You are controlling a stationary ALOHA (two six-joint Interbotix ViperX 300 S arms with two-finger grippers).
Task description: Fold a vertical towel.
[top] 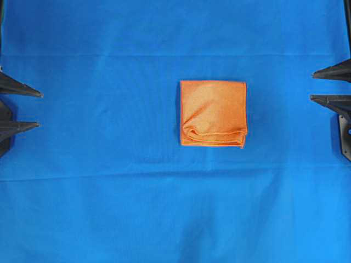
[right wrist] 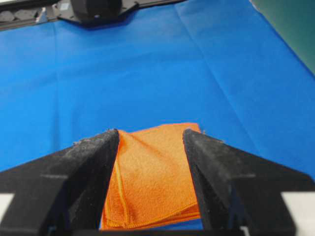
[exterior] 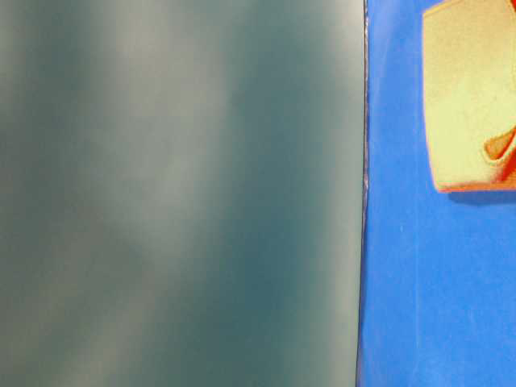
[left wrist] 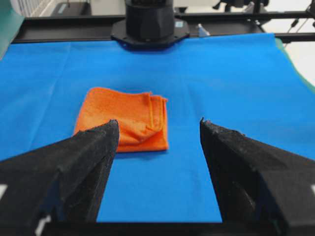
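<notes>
The towel (top: 213, 113) lies folded into a near-square on the blue cloth (top: 109, 208), a little toward the right gripper's side of the middle. Its layered, loosely rolled edges show along one side, at the bottom in the overhead view; the other sides look flat and even.

The left gripper (top: 39, 109) sits at the left edge of the overhead view, its two fingers spread apart with nothing between them. It is well apart from the towel, which lies ahead of it and slightly to the left in its wrist view, past the fingertips (left wrist: 110, 129). Beyond the towel the base of the other arm (left wrist: 149, 22) stands at the far end of the cloth.

The right gripper (top: 312, 85) sits at the right edge, fingers likewise apart and empty. The towel is nearer to this one: in its wrist view the towel (right wrist: 150, 177) shows in the gap between the fingers (right wrist: 106, 142), lying on the cloth, with no contact visible.

The table-level view is mostly filled by a blurred grey-green surface (exterior: 177, 193); at its right, a corner of the towel (exterior: 468, 97) shows on the cloth.
</notes>
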